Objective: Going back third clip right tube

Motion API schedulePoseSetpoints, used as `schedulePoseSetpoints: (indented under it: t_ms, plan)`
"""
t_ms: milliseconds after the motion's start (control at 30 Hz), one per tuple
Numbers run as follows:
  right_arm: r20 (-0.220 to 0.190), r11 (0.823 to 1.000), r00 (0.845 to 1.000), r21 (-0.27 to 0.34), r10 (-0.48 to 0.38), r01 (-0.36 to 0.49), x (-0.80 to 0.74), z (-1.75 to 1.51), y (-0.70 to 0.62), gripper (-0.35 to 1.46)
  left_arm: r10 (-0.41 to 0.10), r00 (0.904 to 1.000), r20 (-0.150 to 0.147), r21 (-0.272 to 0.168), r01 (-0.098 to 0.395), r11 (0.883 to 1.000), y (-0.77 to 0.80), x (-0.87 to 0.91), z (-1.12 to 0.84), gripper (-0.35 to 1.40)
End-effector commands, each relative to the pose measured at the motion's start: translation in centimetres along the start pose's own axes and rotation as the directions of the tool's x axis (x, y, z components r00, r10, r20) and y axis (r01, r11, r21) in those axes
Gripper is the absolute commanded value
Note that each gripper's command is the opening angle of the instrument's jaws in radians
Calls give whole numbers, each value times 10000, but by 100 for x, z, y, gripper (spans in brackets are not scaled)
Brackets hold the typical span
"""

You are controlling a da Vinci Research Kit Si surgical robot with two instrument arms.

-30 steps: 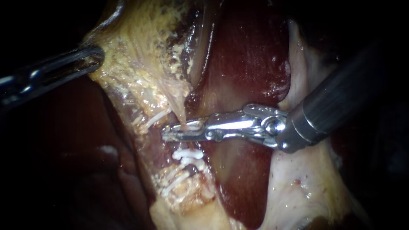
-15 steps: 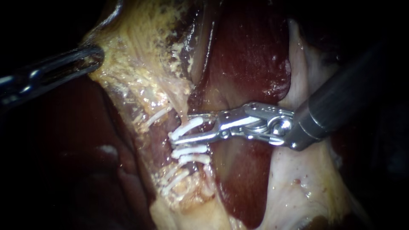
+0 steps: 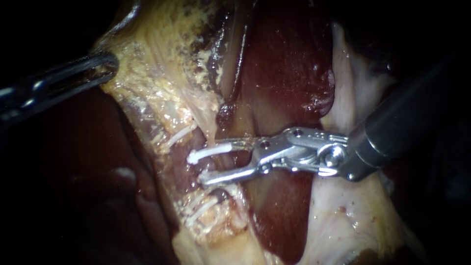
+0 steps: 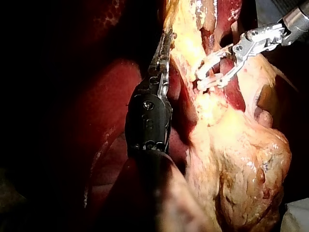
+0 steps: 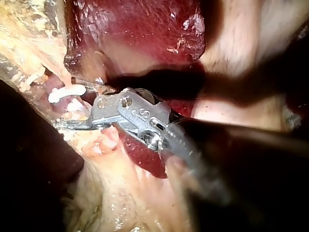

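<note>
Endoscope view: right instrument (image 3: pixel 210 163), shiny metal jaws spread, slim white clip (image 3: pixel 201 154) at the upper tip.

Dark red liver (image 3: pixel 289 73) beside yellow fatty tissue (image 3: pixel 162 64) — pale glistening tissue (image 3: pixel 343 216) lower right.
</note>
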Motion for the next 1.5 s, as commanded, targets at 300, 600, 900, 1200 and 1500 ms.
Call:
schedulePoseSetpoints:
  t_ms: [300,600,900,1200,1500]
  plan:
    - [44,9921,9924,-231,-1229,1229,-8,-57,20,60,3,10000,0,6,-3,10000,1,0,-1,-35]
    - [74,9676,9676,108,-2525,2524,22,-115,-12,60,3,10000,0,6,-3,10000,1,0,-2,-35]
    - [-18,9619,9619,-39,-2734,2734,43,-147,-23,60,27,10000,50,-43,-27,10000,-1,8,3,-35]
    - [-25,9610,9610,12,-2767,2767,39,-141,-26,60,269,9989,-386,128,-264,9996,-9,64,60,-35]
    - [-40,9606,9607,97,-2776,2777,40,-136,-30,60,304,9982,-520,254,-291,9993,-14,76,110,-35]
